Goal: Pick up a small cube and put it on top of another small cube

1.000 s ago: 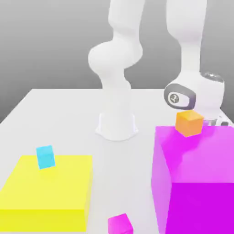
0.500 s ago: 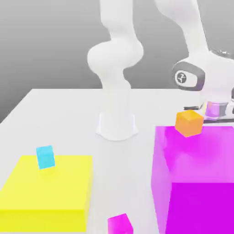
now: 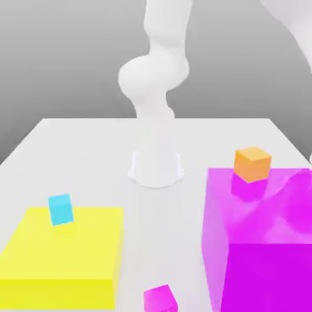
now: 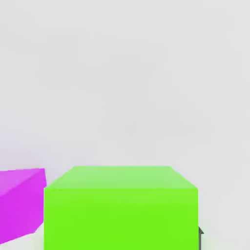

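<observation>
green cube point(image 4: 121, 207) seen close under hand, likely held | grip unconfirmed, cannot tell | orange cube point(image 3: 252, 164) set on magenta block point(image 3: 262, 244) at 3 o'clock, likely stacking base

No writing, label, brand, number or sign can be read anywhere. The orange cube point(image 3: 252, 164), the cyan cube point(image 3: 60, 209), the blocks and the white surface point(image 3: 85, 152) all seem to be plain, unmarked colour.

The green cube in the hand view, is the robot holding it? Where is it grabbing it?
It cannot be told. The green cube sits very close to the hand camera, but only a dark fingertip shows against its right side, so the hold and its place stay unclear.
</observation>
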### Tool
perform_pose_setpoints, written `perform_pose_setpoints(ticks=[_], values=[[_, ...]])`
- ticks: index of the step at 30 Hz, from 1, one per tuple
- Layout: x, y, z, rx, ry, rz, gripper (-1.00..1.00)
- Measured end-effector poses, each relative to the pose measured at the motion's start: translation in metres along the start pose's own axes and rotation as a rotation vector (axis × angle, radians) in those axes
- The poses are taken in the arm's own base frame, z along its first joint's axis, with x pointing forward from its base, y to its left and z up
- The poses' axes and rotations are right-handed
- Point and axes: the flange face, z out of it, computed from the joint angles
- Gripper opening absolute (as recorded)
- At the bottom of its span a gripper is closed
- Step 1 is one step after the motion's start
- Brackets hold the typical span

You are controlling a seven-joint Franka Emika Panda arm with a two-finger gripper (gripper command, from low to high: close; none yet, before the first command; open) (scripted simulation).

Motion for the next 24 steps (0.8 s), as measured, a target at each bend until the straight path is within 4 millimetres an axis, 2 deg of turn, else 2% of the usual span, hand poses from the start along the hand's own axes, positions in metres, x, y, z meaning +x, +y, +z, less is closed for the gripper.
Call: perform_pose_setpoints(ticks=[4, 6, 8, 11, 13, 15, 17, 19, 20, 24], values=[[-0.087, 0.055, -0.036, 0.024, 0.0, 0.325, -1.0], [-0.149, 0.063, -0.044, 0.051, 0.03, 0.478, -1.0], [-0.205, 0.061, -0.045, 0.075, 0.064, 0.603, -1.0], [-0.284, 0.046, -0.032, 0.104, 0.115, 0.775, -1.0], [-0.339, 0.028, -0.019, 0.12, 0.15, 0.897, -1.0], [-0.395, 0.001, -0.001, 0.133, 0.185, 1.027, -1.0], [-0.444, -0.036, 0.029, 0.137, 0.215, 1.154, -1.0], [-0.472, -0.071, 0.058, 0.136, 0.226, 1.242, -1.0], [-0.471, -0.08, 0.07, 0.133, 0.218, 1.247, -1.0], [-0.427, -0.077, 0.116, 0.114, 0.149, 1.121, -1.0]])
